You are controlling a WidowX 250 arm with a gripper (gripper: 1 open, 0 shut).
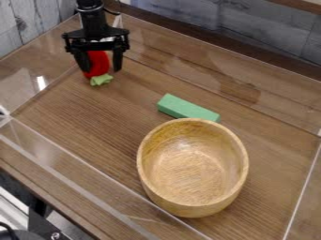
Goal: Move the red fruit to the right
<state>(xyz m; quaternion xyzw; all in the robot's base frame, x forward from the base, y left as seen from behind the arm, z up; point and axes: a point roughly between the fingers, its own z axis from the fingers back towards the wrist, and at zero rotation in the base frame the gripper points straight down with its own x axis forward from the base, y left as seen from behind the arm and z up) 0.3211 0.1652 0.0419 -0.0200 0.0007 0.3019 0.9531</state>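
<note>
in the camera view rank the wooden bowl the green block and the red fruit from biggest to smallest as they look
1. wooden bowl, by far the largest, though also nearest the camera.
2. green block.
3. red fruit, smallest, partly hidden by the claw.

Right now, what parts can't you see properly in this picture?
- Red fruit: partly hidden between the open gripper fingers; only red and a green leafy bit show.
- Touching or not: too small to tell.
- Arm above the gripper: cut off by the top edge.
- Wooden bowl: its outer far side is hidden by its own rim.
</note>
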